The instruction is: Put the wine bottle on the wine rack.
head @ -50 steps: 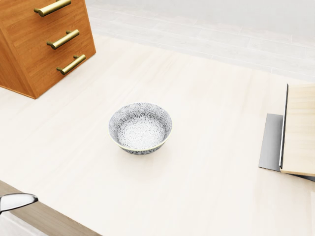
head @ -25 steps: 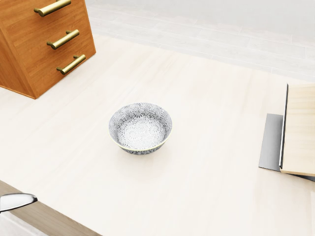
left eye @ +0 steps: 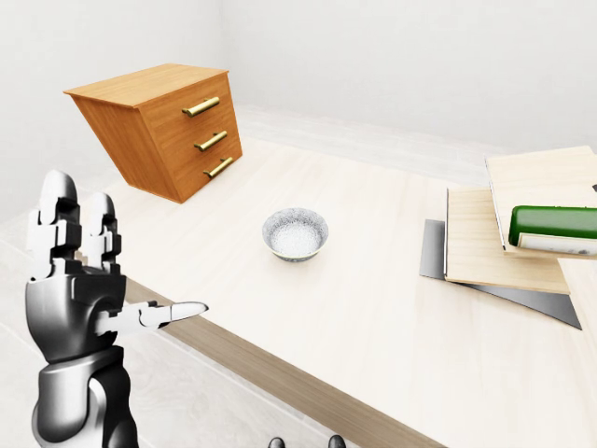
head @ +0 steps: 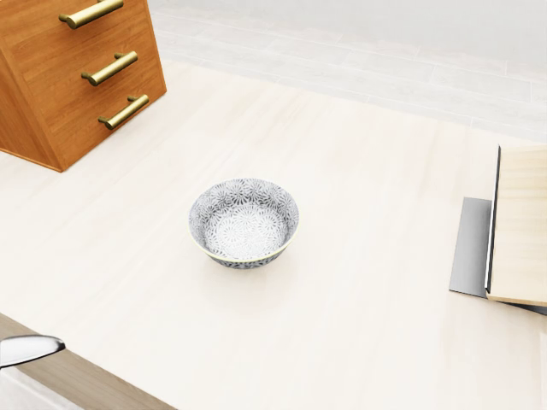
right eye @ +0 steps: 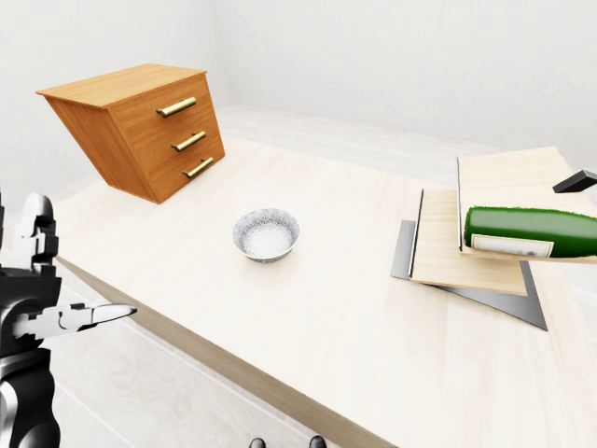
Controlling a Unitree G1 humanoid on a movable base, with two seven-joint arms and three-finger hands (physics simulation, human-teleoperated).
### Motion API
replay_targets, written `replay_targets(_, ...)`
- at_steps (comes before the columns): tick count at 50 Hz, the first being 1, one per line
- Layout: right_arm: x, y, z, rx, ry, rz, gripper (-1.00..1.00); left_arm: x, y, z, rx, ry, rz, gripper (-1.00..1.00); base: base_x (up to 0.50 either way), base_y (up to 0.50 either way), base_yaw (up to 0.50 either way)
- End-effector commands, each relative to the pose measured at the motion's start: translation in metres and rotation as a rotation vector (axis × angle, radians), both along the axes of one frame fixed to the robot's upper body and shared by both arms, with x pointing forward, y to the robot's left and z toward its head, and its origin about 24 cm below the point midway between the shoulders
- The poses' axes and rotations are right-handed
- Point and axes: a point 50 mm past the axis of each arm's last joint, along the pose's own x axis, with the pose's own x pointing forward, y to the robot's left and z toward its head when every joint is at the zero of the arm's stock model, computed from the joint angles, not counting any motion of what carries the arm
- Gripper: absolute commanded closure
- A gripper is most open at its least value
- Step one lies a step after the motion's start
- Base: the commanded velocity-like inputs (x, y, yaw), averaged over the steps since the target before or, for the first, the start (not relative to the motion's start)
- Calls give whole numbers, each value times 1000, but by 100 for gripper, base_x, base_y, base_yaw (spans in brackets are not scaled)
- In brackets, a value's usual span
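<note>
The wine bottle (right eye: pixel 532 232) lies on its side at the right of the table (left eye: pixel 373 317), resting on the upper of two pale wooden boards (right eye: pixel 462 252) that sit stacked over a grey sheet. Its long axis runs left to right across the right-eye view, and its label faces the camera. The neck must be at the right end, which is cut off by the picture's edge.

The left hand (left eye: pixel 79 280) is raised at the near left, outside the table's near edge, with its fingers (left eye: pixel 58 219) spread upright and the thumb pointing toward the table; it holds nothing. The bottle is well apart from it, far across the table to the right, with the patterned bowl (left eye: pixel 295 233) and a broad stretch of tabletop between. The right hand does not show in any view, so its state cannot be told, though by side it is probably the nearer one to the bottle.

The boards with the grey sheet are the wine rack; a dark shape at the far right of the right-eye view is too small to name.

The head view looks down on the bowl, the wooden drawer chest (head: pixel 77 77) and the boards' left edge, and shows no bottle; only the eye views show it.
</note>
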Motion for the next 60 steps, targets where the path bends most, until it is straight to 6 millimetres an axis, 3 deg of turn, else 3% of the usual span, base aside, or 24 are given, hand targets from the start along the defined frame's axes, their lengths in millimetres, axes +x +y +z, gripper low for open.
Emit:
replay_targets(1, -11, 12, 31, -90, -111, -28, -100, 0, -1, 2, 3, -7, -5, -100, 0, 0, 0)
replay_targets(23, -33, 40, 77, -170, -362, -36, -100, -7, -4, 15, 18, -73, -8, -100, 0, 0, 0)
replay_targets(41, -57, 55, 104, -142, -574, -10, -100, -7, -5, 9, 11, -46, -12, -100, 0, 0, 0)
replay_targets(60, -47, 70, 118, 43, -674, 149, -100, -9, -9, 17, 23, -84, -24, -100, 0, 0, 0)
